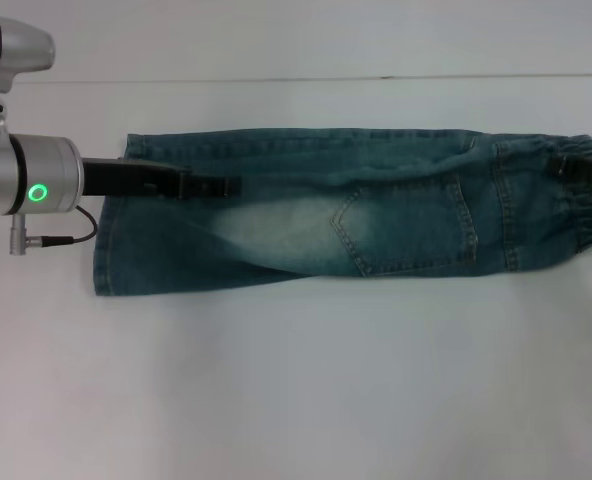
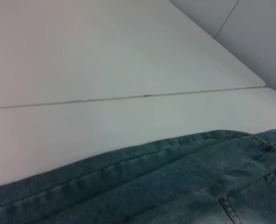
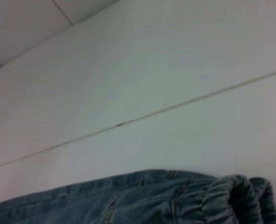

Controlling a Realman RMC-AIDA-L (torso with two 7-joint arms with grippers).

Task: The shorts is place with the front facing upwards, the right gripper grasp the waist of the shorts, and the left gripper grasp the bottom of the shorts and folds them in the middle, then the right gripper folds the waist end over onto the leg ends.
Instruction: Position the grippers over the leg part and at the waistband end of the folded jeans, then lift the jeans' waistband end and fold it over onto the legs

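The blue denim shorts [image 1: 376, 215] lie flat across the white table [image 1: 296, 380], folded lengthwise, with a back pocket [image 1: 406, 225] facing up. The elastic waist [image 1: 588, 215] is at the right and the leg ends [image 1: 111, 250] are at the left. My left gripper [image 1: 226, 185] reaches from the left, low over the leg part near the far edge of the shorts. My right gripper [image 1: 576, 172] sits at the far corner of the waist, partly cut off by the frame edge. The left wrist view shows the denim's far edge [image 2: 152, 186]. The right wrist view shows the gathered waist [image 3: 231, 196].
A thin seam [image 1: 276, 78] runs across the table behind the shorts. White table surface spreads in front of the shorts. A cable [image 1: 61, 238] hangs from the left wrist beside the leg ends.
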